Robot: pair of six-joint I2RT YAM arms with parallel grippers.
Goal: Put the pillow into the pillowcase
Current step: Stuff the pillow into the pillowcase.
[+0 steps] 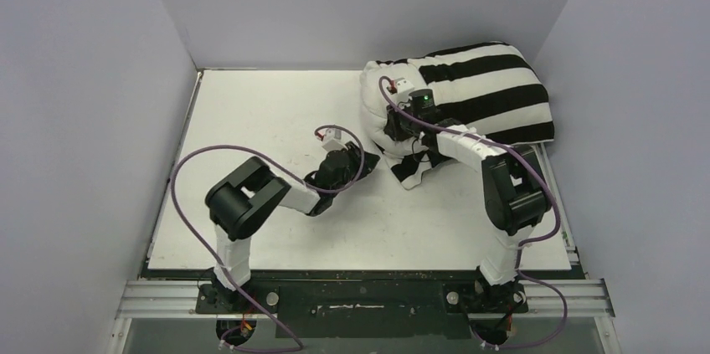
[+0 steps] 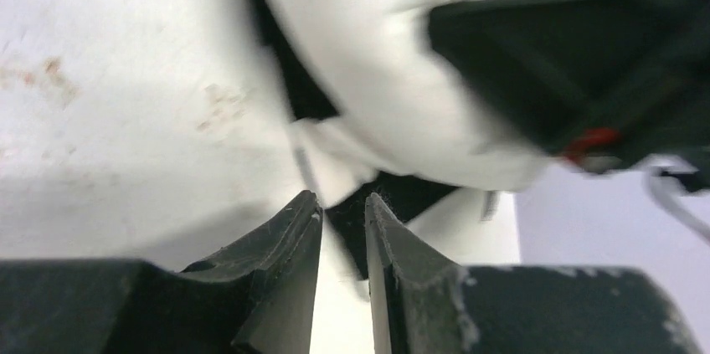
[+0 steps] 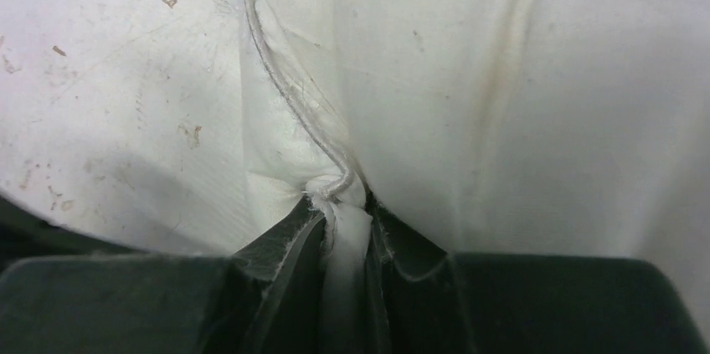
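Your main risk is the grip. Your right hand (image 3: 345, 203) is clamped on only a thin corded seam of the plump off-white fabric pillow (image 1: 377, 90), so a hard shove or tug could let that fold slip out. It could also drag the cushion back out instead of in.

Your left hand (image 2: 343, 203) has its fingers slightly apart with nothing between them, just short of the cloth. Nothing is holding the sleeve's mouth, so I judge a push would slide the whole bundle rather than seat the pillow. The bundle already sits at about 1 o'clock on the white table (image 1: 268, 120), close against the far right corner, with little room to give.

The black-and-white striped fabric pillowcase (image 1: 486, 86) holds most of the pillow. The bare white end still bulges out of its mouth toward 9 o'clock. A loose striped flap lies flat on the table at the bundle's 7 o'clock, beneath your right arm, and could bunch or get trapped.
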